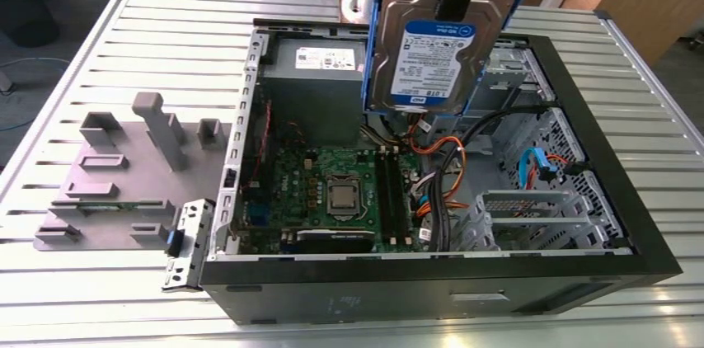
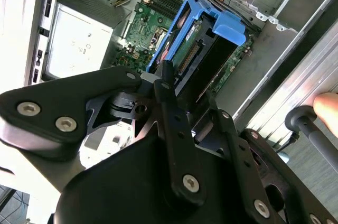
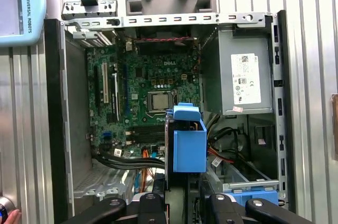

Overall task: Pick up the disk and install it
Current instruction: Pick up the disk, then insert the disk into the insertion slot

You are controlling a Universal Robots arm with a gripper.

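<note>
You see black gripper (image 1: 454, 3) clamped on upper end of disk (image 1: 434, 55), a flat silver rectangular hard drive in blue plastic rails. Disk hangs upright above open black computer case (image 1: 440, 290) on ribbed metal tabletop (image 1: 66, 298). White-and-blue label on disk faces exterior view. White sticker sits on grey power-supply box (image 1: 313, 68). In first wrist view, blue end tab (image 3: 189, 137) hangs beside green motherboard (image 3: 137, 92).

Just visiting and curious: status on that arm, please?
Jaws shut on disk. Disk upright, above open case. Cables bunched below it.
</note>
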